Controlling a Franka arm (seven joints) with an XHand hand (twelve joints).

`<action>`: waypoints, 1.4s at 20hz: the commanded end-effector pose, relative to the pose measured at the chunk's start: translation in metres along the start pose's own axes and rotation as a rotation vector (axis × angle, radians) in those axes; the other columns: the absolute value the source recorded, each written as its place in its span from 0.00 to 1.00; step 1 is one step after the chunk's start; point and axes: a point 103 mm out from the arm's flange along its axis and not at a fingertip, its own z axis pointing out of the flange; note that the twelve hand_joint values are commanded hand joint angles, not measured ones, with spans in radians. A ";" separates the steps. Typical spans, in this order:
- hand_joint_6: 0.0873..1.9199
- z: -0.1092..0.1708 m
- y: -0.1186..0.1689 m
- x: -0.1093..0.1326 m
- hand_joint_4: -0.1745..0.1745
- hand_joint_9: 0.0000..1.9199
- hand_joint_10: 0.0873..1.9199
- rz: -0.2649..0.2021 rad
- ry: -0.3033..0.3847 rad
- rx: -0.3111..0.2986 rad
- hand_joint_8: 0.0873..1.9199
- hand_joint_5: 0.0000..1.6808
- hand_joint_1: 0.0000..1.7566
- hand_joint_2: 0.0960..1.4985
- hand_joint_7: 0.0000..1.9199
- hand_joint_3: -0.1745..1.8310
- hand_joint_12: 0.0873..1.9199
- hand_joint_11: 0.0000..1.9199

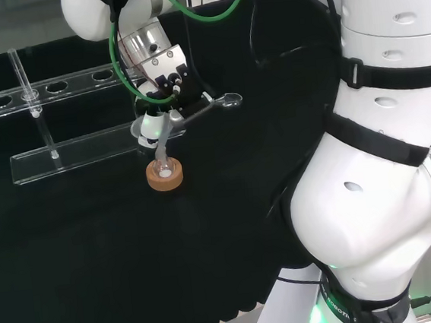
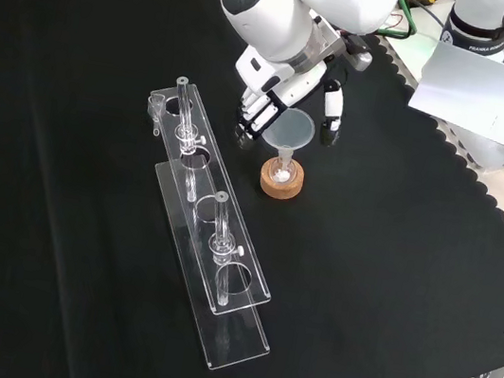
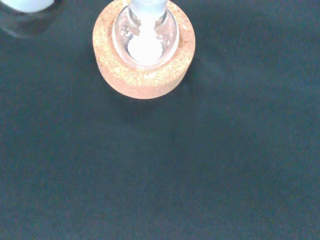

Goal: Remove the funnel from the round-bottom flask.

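Note:
A small round-bottom flask (image 2: 282, 168) sits upright in a cork ring (image 2: 281, 184) on the black cloth, with some white matter at its bottom (image 3: 145, 49). A clear funnel (image 2: 291, 130) stands with its stem in the flask's neck. The hand (image 2: 281, 93) hovers right over it from the top of the front view. Its fingers (image 2: 252, 120) hang at the left of the funnel's rim, and the thumb (image 2: 333, 115) stands straight just off the rim's right. In the head view the hand (image 1: 166, 86) is above the cork ring (image 1: 165, 175), with the thumb (image 1: 225, 100) stretched out to the right.
A long clear rack (image 2: 208, 240) lies just left of the flask in the front view, with two upright posts in it. In the head view the rack (image 1: 56, 89) is behind the flask. Papers (image 2: 475, 85) lie beyond the cloth's scalloped edge.

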 end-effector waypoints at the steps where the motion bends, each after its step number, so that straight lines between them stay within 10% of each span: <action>1: 0.00 0.003 0.000 -0.005 0.53 0.25 0.32 0.004 -0.013 -0.009 0.32 0.18 0.41 0.40 0.07 0.25 0.71 0.25; 11: 0.00 -0.002 -0.004 -0.002 0.49 0.38 0.25 0.009 -0.022 -0.127 0.31 0.34 0.43 0.40 0.23 0.31 0.67 0.31; 16: 0.17 -0.007 -0.010 -0.001 0.58 0.47 0.18 0.014 -0.018 -0.196 0.27 0.49 0.43 0.45 0.36 0.33 0.63 0.37; 28: 0.25 -0.029 -0.040 -0.006 0.69 0.53 0.17 0.029 -0.018 -0.184 0.27 0.55 0.45 0.47 0.40 0.35 0.60 0.42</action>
